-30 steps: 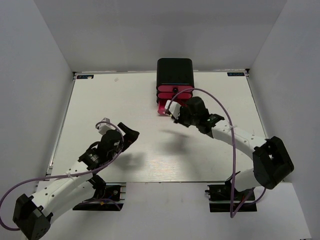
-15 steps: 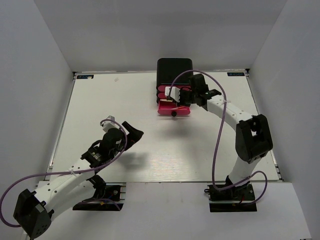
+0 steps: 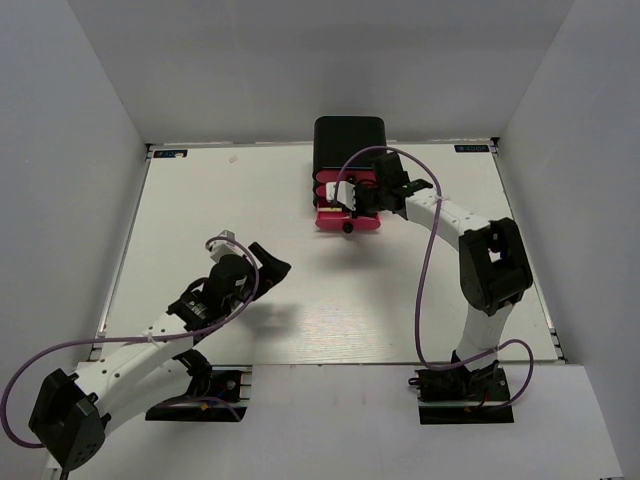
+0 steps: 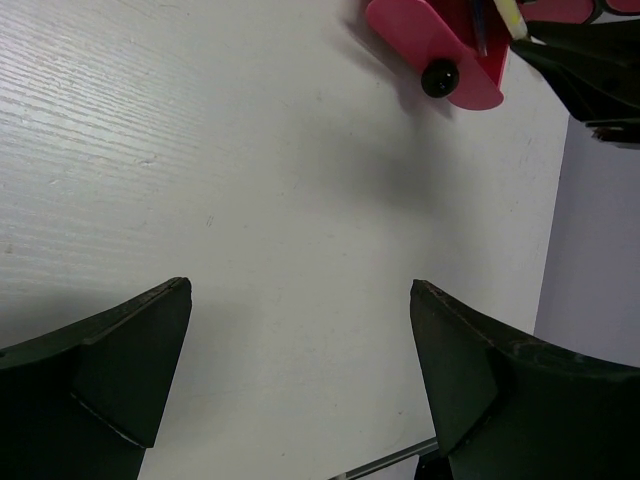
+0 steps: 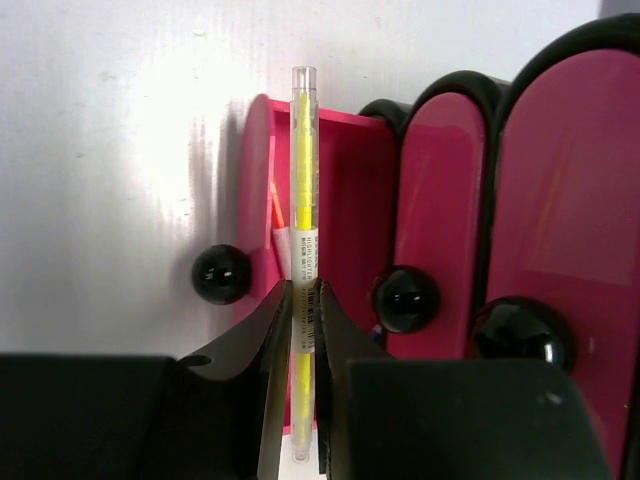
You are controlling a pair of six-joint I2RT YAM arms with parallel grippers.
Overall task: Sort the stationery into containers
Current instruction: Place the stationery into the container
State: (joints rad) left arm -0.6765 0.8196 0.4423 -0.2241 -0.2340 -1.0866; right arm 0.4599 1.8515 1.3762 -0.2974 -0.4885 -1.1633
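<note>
White arms (image 3: 130,360), black joints and pincers (image 3: 268,260) — purple cables (image 3: 420,300) looping alongside.

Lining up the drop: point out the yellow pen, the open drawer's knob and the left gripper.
yellow pen (image 5: 304,190), right wrist view, on its barrel.
open drawer's knob (image 5: 221,274), right wrist view, on its centre.
left gripper (image 4: 298,310), left wrist view, midway between its jaws.

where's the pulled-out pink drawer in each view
Top external: the pulled-out drawer is at top centre, jutting from the base of the cabinet.
Left wrist: the drawer is in the top right corner.
Right wrist: the drawer is at centre, behind the gripped yellow pen.
Shared landmark: its round black knob.
</note>
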